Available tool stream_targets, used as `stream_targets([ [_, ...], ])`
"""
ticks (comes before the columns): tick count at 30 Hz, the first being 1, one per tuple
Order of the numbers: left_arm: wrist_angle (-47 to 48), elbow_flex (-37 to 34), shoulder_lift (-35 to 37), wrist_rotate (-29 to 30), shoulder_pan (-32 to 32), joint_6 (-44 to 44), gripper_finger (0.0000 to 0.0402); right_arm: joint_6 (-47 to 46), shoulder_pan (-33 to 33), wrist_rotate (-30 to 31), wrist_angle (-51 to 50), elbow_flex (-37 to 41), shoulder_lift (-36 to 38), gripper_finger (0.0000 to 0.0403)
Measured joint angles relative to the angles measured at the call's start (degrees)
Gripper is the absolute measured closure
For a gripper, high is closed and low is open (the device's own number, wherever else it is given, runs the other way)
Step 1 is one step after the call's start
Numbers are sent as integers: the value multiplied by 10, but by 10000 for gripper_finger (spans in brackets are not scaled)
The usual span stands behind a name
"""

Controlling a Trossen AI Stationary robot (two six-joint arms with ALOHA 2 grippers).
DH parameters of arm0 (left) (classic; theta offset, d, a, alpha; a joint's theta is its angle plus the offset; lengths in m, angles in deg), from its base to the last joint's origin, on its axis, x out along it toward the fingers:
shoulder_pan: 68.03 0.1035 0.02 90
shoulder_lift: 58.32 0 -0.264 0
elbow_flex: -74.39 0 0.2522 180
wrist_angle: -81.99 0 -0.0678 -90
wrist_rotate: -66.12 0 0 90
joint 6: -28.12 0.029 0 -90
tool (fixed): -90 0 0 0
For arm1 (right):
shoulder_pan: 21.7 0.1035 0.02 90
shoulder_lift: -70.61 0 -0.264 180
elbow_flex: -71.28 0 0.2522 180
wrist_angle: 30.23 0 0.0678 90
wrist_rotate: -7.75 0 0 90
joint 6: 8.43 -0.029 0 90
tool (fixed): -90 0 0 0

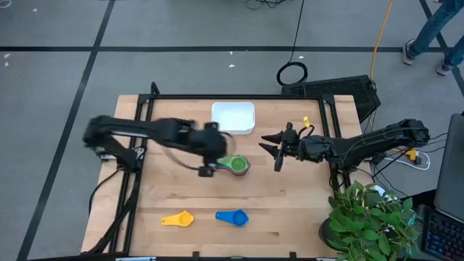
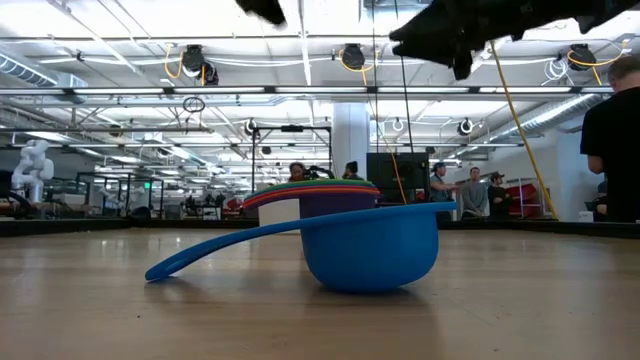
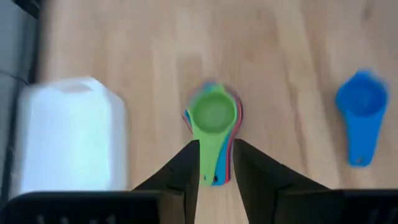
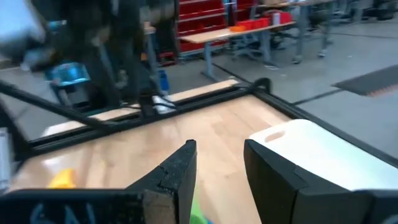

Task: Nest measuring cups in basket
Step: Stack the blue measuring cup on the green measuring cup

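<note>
On the worktop (image 1: 174, 196), the basket (image 1: 233, 117) sits empty at the far edge; a green-topped stack of measuring cups (image 1: 234, 165) lies mid-table, the blue cup (image 1: 232, 216) and yellow cup (image 1: 178, 219) apart near the front, so most nesting seems done. The left claw (image 3: 214, 163) hangs narrowly parted well above the stack, and the right claw (image 1: 275, 149) waits open beside.

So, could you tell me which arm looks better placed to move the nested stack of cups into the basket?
Probably the left. The left gripper is open and empty, well above the stack, just below the basket. The right gripper hangs open to the stack's right, not at it.
</note>
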State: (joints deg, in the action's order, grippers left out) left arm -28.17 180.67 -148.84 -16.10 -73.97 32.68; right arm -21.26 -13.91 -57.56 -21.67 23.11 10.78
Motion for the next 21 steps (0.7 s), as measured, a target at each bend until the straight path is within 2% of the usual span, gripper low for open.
stream_targets([
  [4, -80, -56, 115, 21, -20, -23, 314, 0, 3, -25, -25, -36, -5, 277],
  [9, -200, -170, 236, 23, -44, -35, 335, 2, 16, -26, -92, -95, -36, 277],
  [12, -255, -237, 292, 23, -52, -43, 348, 2, 24, -48, -142, -138, -70, 277],
  [16, -313, -315, 347, 23, -54, -57, 361, 1, 37, -86, -185, -189, -121, 277],
  [21, -333, -377, 384, 23, -54, -71, 370, 0, 57, -130, -207, -217, -176, 277],
])
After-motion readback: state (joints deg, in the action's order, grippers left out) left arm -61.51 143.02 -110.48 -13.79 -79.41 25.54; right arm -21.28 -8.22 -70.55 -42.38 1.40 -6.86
